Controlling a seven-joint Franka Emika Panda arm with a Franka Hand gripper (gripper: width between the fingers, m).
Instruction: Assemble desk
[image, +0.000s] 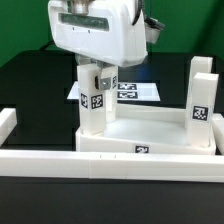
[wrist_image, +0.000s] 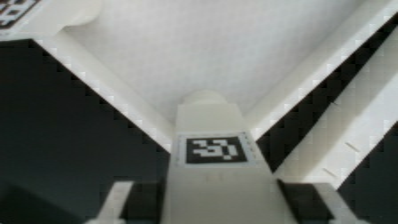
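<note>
The desk panel lies flat, rim up, behind the front border bar. Two white legs stand upright at its corners on the exterior view's right. My gripper comes down from above and is shut on another tagged leg, which stands upright on the panel's corner on the exterior view's left. In the wrist view that leg runs between my fingers, its tag facing the camera, with the panel beyond it. My gripper holds the leg by its upper part.
A long low border bar runs along the front and another stands at the exterior view's left. The marker board lies behind the panel. A white bar-shaped piece shows beside the held leg in the wrist view.
</note>
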